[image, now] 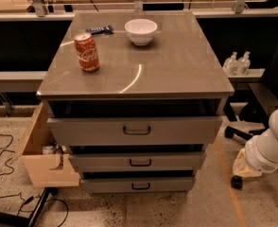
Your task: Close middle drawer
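The grey cabinet [134,74] has three drawers, all standing out a little from its body. The middle drawer [138,161] has a low flat front panel and a small dark loop handle, with a dark gap above it. Above it is the drawer with the taller front panel [135,129], pulled out furthest. Below it is the slightly narrower low drawer [139,185]. My white arm [271,143] is at the right edge, low beside the cabinet. My gripper [244,166] is its pale tip, pointing left and down, apart from all the drawers.
A red soda can [87,52], a white bowl [141,30] and a dark snack bar [99,30] sit on the cabinet top. A wooden box [44,162] stands open at the cabinet's left. Cables [2,174] lie on the floor at left. Chair casters [235,181] and two bottles [237,63] are at right.
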`<state>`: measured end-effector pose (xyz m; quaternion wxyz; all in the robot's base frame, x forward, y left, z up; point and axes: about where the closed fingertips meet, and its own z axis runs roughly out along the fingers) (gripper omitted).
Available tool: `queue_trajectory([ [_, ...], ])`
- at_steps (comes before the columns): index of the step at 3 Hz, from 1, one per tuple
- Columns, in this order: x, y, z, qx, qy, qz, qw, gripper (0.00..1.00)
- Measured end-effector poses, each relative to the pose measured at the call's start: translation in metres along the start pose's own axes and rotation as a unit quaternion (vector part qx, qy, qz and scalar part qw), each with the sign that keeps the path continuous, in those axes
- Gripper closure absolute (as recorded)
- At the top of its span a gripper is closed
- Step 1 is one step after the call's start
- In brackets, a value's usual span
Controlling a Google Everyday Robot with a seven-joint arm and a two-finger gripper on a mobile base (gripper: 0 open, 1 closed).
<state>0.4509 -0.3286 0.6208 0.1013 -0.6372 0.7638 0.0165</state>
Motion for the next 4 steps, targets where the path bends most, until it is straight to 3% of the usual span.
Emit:
queue_trajectory([
  [2,-0.006,-0.004,-0.075,0.012,0.026,-0.015,0.9995,1.00],
  [3,-0.013,-0.003,-0.104,0.035,0.017,-0.018,0.9991,1.00],
  [4,-0.014,-0.002,-0.106,0.037,0.017,-0.018,0.9990,0.84],
])
